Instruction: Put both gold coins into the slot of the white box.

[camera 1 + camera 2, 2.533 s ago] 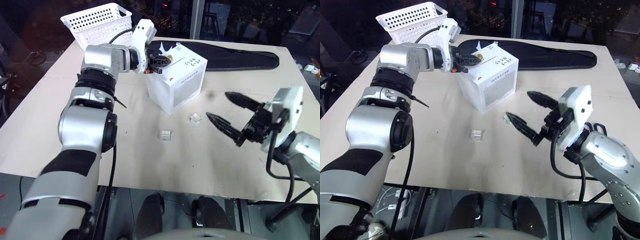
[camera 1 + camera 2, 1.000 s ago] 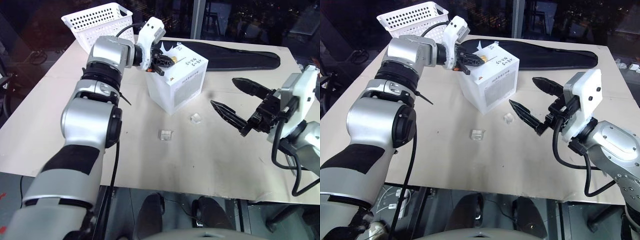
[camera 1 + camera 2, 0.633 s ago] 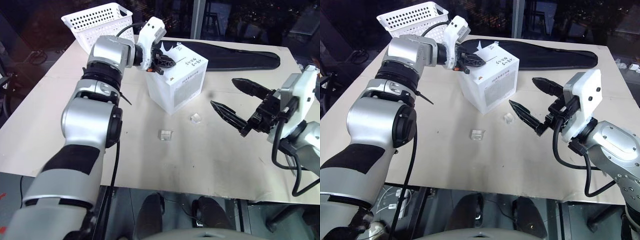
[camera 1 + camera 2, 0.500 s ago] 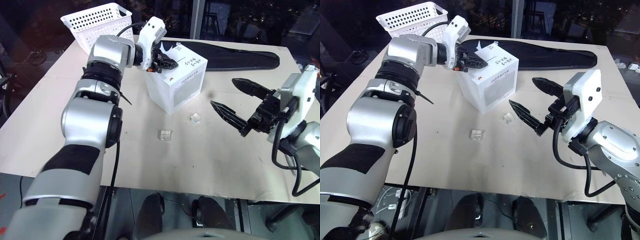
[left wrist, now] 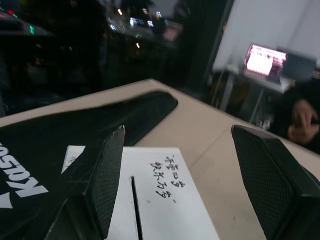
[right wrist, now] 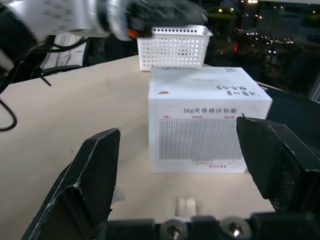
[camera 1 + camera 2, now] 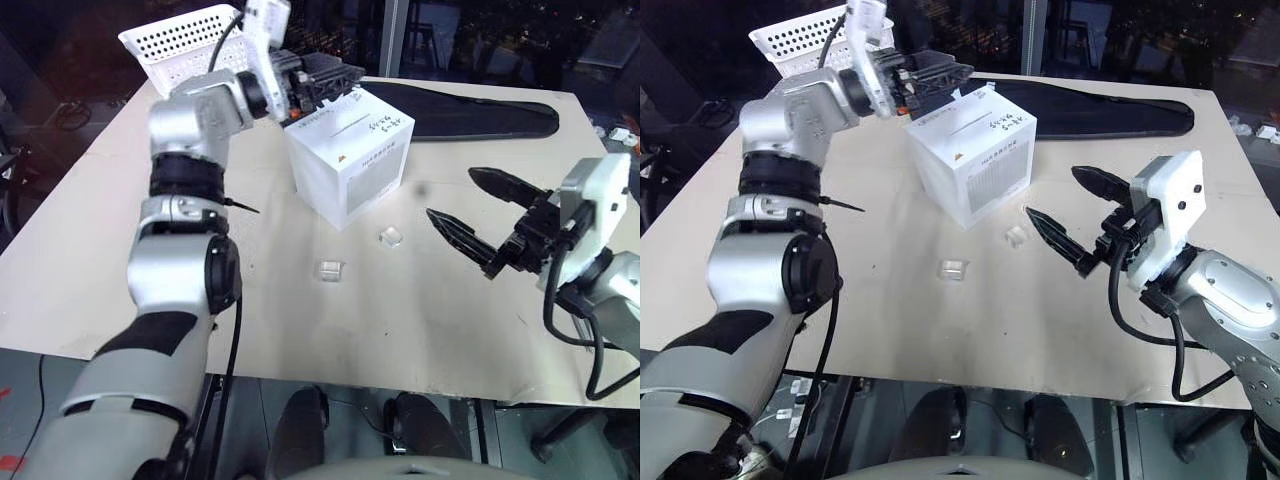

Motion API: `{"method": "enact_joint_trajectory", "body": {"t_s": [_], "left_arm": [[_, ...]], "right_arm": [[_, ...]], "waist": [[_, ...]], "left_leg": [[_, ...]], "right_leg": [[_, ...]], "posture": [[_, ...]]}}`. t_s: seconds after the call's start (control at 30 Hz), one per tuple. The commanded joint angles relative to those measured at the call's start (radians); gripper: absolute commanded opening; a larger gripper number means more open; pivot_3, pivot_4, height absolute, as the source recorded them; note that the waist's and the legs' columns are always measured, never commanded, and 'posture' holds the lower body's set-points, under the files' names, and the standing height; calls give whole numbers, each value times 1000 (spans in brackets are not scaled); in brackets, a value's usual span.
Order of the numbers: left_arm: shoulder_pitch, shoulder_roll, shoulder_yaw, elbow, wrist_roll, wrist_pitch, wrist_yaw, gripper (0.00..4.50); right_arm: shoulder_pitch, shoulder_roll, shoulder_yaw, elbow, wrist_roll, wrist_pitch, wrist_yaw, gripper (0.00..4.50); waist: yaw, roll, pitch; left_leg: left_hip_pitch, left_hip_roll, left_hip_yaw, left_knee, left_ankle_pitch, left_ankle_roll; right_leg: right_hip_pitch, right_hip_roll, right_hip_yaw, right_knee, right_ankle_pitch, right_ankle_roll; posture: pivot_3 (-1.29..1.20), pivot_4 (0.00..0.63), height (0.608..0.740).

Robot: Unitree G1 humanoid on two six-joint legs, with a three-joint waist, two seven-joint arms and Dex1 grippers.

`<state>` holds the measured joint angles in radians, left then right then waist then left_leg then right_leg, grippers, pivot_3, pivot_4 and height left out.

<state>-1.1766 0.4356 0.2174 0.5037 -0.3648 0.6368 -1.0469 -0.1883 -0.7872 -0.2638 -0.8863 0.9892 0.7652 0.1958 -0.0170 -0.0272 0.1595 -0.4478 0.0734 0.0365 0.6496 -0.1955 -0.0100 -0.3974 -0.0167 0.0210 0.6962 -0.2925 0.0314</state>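
Note:
The white box [image 7: 350, 165] stands mid-table, its grey dotted panel facing me. Its slot [image 5: 134, 205] is a thin dark line across the top face. My left gripper [image 7: 335, 78] hovers above the box's far left top edge. It is open, and its fingers [image 5: 107, 175] stand wide apart with nothing between them. My right gripper [image 7: 450, 195] hangs to the right of the box, above the table, open and empty, pointing toward the box [image 6: 205, 117]. The gold coins are out of view.
Two small clear plastic cases [image 7: 391, 236] [image 7: 331, 269] lie on the table in front of the box. A white perforated basket [image 7: 190, 40] sits at the far left corner. A long black bag [image 7: 470, 115] lies behind the box.
My left gripper has opened and lifted up and back off the box top. The gold glint seen between its fingertips a second ago no longer shows. The right arm has hardly moved.

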Motion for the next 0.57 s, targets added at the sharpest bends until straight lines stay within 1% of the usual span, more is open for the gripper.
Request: {"method": "enact_joint_trajectory", "body": {"t_s": [0.03,0.13,0.23,0.3,0.4,0.5,0.57], "left_arm": [[224,62,3,-412,-110,105,-6,4454],[364,100,64,-555,-163,162,67,4454],[545,185,90,-697,-198,160,32,4454],[656,240,146,-747,-245,210,27,4454],[786,300,198,-790,-273,209,22,4454],[887,313,243,-824,-300,209,43,4454],[912,310,246,-837,-311,200,64,4454]], "right_arm": [[84,-36,-100,-18,-22,-25,54,4037],[193,-52,-190,-18,-12,-34,114,4037],[303,-58,-284,-16,-22,-48,193,4037],[388,-54,-351,-8,-35,-67,262,4037],[498,-46,-430,4,-69,-101,360,4037],[579,-32,-488,29,-100,-135,438,4037],[587,-32,-490,47,-114,-152,456,4037]], "waist": [[-2,1,0],[11,0,0],[11,0,0],[9,1,-1],[9,0,0],[10,0,0],[9,0,0]], "left_leg": [[1,0,1,-1,0,0],[0,0,-2,1,0,0],[2,0,-2,2,-2,4],[3,0,-2,2,-2,4],[7,0,-2,1,-2,4],[18,0,-2,-1,-3,4],[19,0,-1,-1,-3,4]], "right_leg": [[0,0,2,0,0,0],[0,0,-1,1,0,0],[4,0,-2,1,0,0],[5,0,-1,0,0,0],[8,0,-2,0,0,0],[19,-1,-3,-2,-3,2],[19,-1,-2,-2,-3,2]], "posture": [[0,150,740],[0,150,740],[0,150,740],[0,150,740],[0,150,740],[0,150,740],[0,150,740]]}}
